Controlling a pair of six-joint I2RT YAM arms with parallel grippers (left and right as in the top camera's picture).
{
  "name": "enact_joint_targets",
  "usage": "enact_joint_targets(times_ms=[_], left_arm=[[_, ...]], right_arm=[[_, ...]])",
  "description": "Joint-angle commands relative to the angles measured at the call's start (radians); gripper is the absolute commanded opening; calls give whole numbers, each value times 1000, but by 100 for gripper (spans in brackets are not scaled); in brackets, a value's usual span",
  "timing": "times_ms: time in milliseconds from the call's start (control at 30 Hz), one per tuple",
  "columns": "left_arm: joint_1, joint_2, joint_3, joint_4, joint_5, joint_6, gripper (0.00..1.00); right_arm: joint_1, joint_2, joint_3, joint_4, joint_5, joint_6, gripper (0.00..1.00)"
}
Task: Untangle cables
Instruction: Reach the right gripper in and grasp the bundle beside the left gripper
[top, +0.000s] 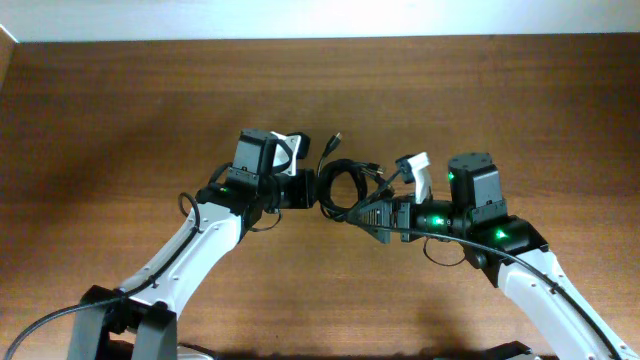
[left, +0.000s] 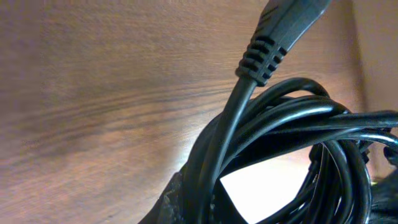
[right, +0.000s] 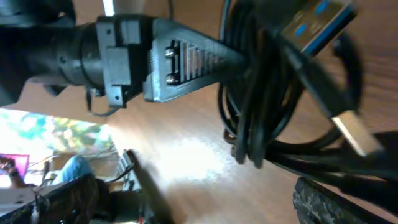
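While both arms meet over the middle of the table (top: 110, 120), the cables (top: 343, 186) sit between them as one tight coil, so any pull here needs care. Left gripper (top: 314, 188) has its jaws pinching the coil's left side. Right gripper (top: 360, 212) reaches the coil's lower right, and its jaws are wide open. Best play, I reckon: left holds firm, while right takes one loose cord only, close to its plug, and draws it out slowly along the loop, not across it. The silver plug (right: 353, 134) pokes clear of the bundle and looks the easiest start. The ribbed plug (left: 281, 28) sticks out from the loops and could snag.
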Motion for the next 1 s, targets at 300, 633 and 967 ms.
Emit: enact_joint_targets(times_ms=[300, 633, 967], left_arm=[[-1, 0, 24, 7, 17, 257, 0], [-1, 0, 24, 15, 79, 216, 0], [-2, 0, 24, 26, 236, 216, 0]], right_arm=[[76, 7, 12, 116, 100, -97, 99], [78, 19, 12, 78, 190, -98, 99], [78, 20, 12, 90, 307, -97, 99]])
